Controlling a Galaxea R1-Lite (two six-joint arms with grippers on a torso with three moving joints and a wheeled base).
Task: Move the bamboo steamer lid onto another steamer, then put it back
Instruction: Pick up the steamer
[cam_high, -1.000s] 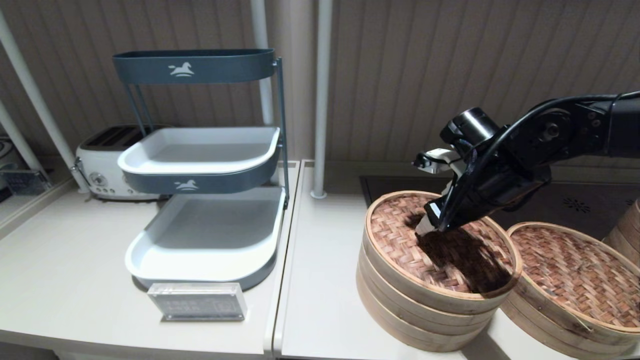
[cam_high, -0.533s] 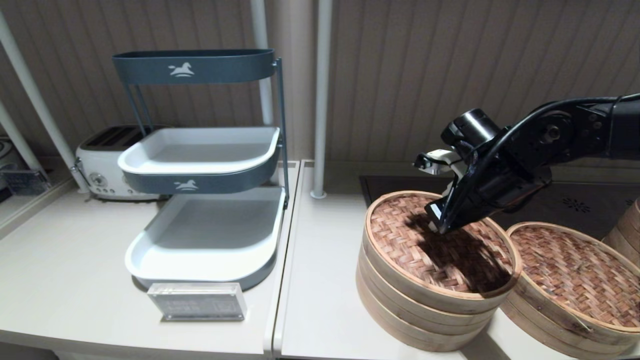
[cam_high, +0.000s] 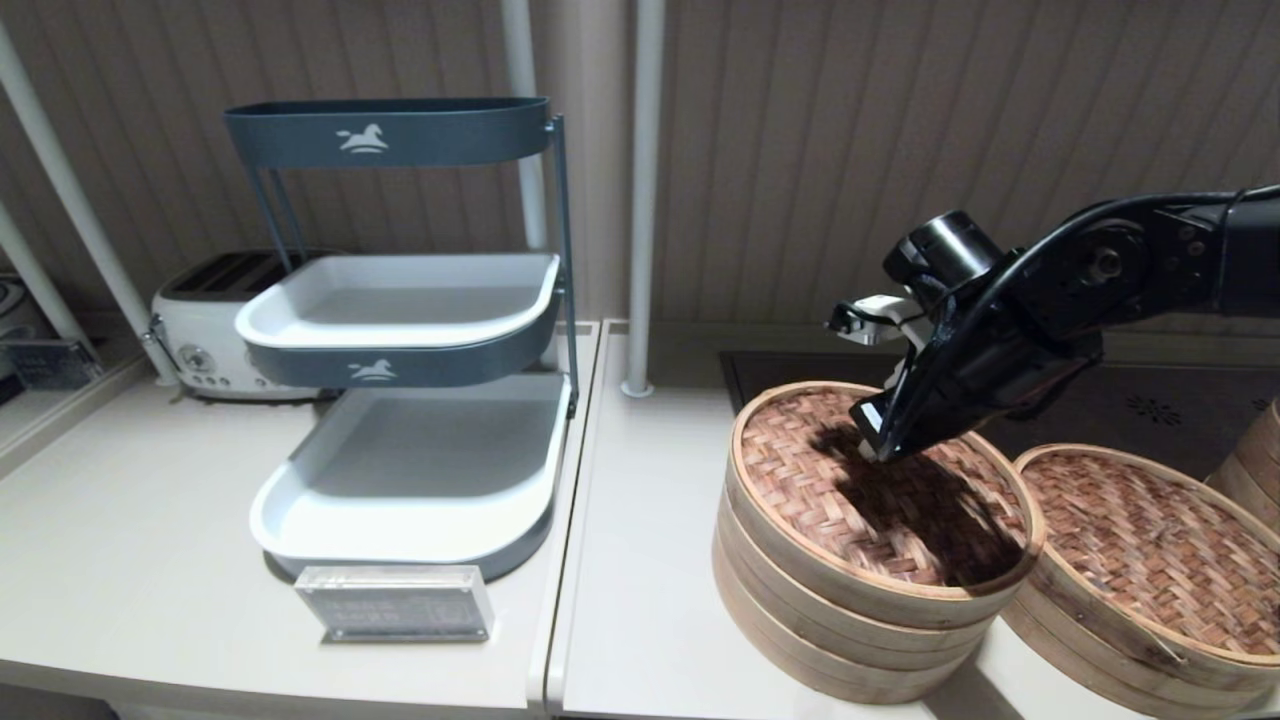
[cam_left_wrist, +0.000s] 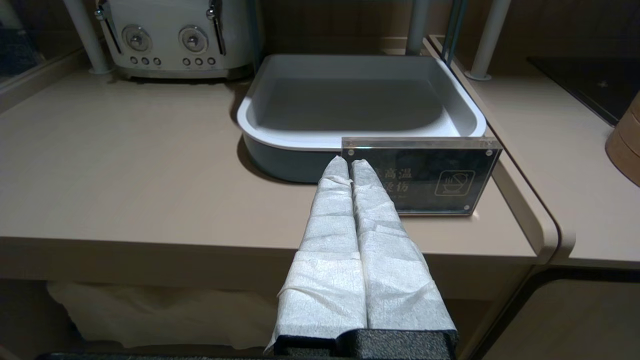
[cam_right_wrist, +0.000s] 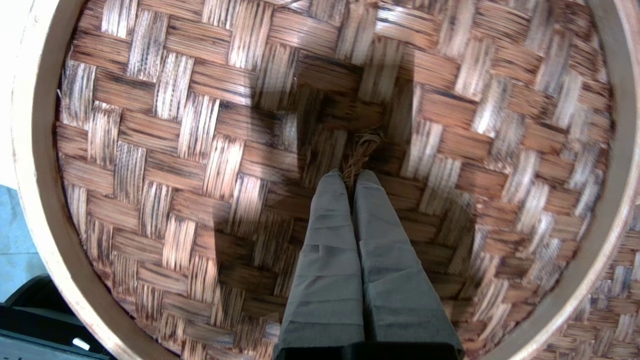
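The bamboo steamer lid (cam_high: 800, 470), reddish-brown weave in a pale hoop, sits on top of the taller stacked steamer (cam_high: 800, 630) right of centre. My right gripper (cam_high: 872, 450) points down at the lid's middle. In the right wrist view this gripper (cam_right_wrist: 354, 172) is shut, with the small dark knot (cam_right_wrist: 362, 145) pinched at its tips and the lid (cam_right_wrist: 175, 150) filling the view. The other, shallower steamer (cam_high: 1100, 640) stands close to the right, under its own woven lid (cam_high: 1140, 540). My left gripper (cam_left_wrist: 348, 162) is parked shut, low in front of the counter edge.
A three-tier tray rack (cam_high: 400, 300) stands on the left counter with a clear sign (cam_high: 395, 603) before it and a white toaster (cam_high: 205, 330) behind. A black cooktop (cam_high: 1150, 410) lies behind the steamers. A third steamer (cam_high: 1260, 460) shows at the far right edge.
My right gripper's tips have risen a little from the weave and now sit together at the knot. The lid has barely shifted. The left arm has not moved.
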